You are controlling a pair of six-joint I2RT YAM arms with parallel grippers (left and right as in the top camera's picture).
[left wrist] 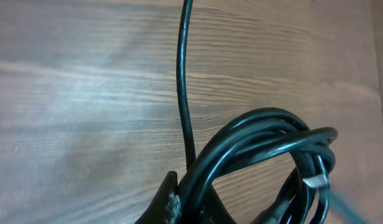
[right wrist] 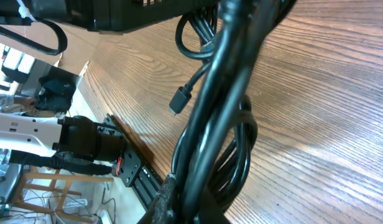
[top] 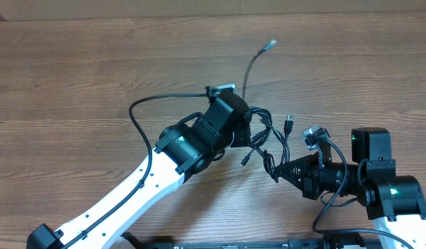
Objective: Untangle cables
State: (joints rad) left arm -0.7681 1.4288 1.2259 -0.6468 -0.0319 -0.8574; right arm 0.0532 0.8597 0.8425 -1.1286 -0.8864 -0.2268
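Note:
The cables [top: 267, 138] are thin black cords bunched in loops between my two grippers at the table's middle right. One strand runs up to a silver-tipped end [top: 271, 44]; plug ends [top: 288, 123] hang near the bunch. My left gripper [top: 249, 123] is shut on the cables; in the left wrist view its fingers [left wrist: 188, 202] pinch the looped cords [left wrist: 260, 140]. My right gripper [top: 277, 168] is shut on the same bundle from the right; in the right wrist view its fingers [right wrist: 191, 205] clamp several strands [right wrist: 219, 93], with a small plug [right wrist: 179, 99] dangling.
The wooden table [top: 81, 76] spreads to the left and back. The left arm's own thicker black wire [top: 140, 111] arcs beside its wrist. A black rail [right wrist: 138, 177] runs along the table's front edge.

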